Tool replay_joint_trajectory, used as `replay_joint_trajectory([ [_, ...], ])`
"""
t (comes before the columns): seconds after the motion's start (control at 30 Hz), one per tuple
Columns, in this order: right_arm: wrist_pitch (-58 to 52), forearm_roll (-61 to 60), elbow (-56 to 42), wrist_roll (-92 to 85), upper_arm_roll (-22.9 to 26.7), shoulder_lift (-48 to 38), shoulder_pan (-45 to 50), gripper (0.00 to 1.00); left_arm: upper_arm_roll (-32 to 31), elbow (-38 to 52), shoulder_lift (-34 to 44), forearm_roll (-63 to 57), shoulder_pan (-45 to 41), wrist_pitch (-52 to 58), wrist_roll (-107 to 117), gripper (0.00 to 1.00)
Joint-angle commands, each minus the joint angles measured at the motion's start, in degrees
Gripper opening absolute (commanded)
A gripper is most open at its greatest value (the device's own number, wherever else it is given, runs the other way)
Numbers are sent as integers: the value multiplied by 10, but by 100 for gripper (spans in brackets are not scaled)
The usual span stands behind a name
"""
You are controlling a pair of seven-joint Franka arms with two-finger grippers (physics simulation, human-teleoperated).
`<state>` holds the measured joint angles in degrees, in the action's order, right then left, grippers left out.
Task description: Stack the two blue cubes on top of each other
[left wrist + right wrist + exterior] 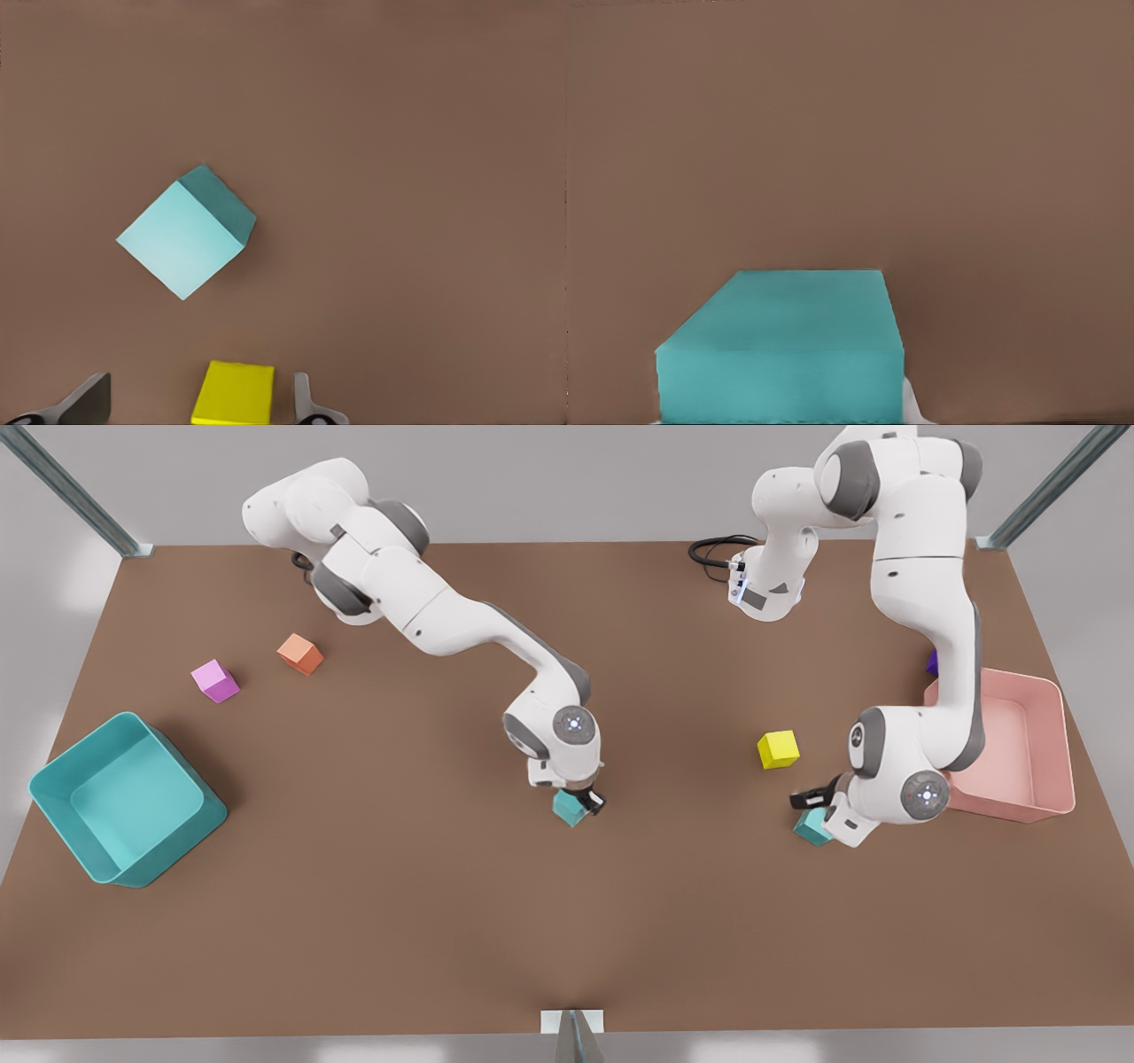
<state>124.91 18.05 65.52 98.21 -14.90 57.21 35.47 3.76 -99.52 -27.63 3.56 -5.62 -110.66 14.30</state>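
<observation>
your left gripper (815, 813) hovers, fingers (89, 403) spread apart, over one blue cube (808, 829) on the table (354, 921) toward the front view's right. slightly farther back, near centre, your right gripper (580, 802) sits at the other blue cube (568, 808); you cannot tell whether it is clamped.

Both teal cubes (568, 808) (811, 826) are looking smooth and matt like plastic, table (443, 921) is showing flat matt brown, arm shells (461, 624) are reading glossy white plastic.
</observation>
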Motion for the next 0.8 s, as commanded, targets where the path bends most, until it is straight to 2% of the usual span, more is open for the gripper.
replay_joint_trajectory([
  [0.0,14,18,-3,445,5,2,2,95,0,-1,-7,15,-1,-127,397,100],
  [0.03,14,18,-3,450,6,2,2,99,0,-2,-8,15,1,-132,410,100],
  [0.17,8,17,-3,446,6,-3,-2,100,24,-37,-17,16,4,-134,459,100],
  [0.27,-17,16,2,443,2,-23,-14,100,24,-81,-7,49,12,-194,460,100],
  [0.33,-52,15,6,439,0,-50,-24,100,24,-81,-7,58,13,-208,461,100],
  [0.4,-123,10,6,360,-17,-84,-59,100,24,-81,-8,63,16,-209,461,100],
  [0.47,-221,12,21,188,-85,-108,-157,100,24,-81,-12,63,18,-209,461,100],
  [0.5,-246,13,44,73,-83,-123,-188,100,24,-80,-16,63,18,-209,463,100],
  [0.57,-330,12,46,-276,-80,-114,-292,100,24,-78,-22,61,17,-209,468,100],
  [0.63,-343,17,51,-462,-73,-91,-368,100,24,-77,-30,59,16,-209,467,100],
  [0.67,-346,19,41,-617,-77,-104,-408,100,24,-76,-30,58,16,-210,467,100],
  [0.7,-346,13,2,-861,-78,-127,-435,100,24,-76,-31,57,16,-210,465,100],
  [0.73,-346,12,-4,-1027,-79,-174,-441,100,24,-76,-36,57,16,-213,465,100],
  [0.77,-347,-6,15,-1077,-73,-245,-443,100,24,-76,-41,58,16,-228,465,100],
])
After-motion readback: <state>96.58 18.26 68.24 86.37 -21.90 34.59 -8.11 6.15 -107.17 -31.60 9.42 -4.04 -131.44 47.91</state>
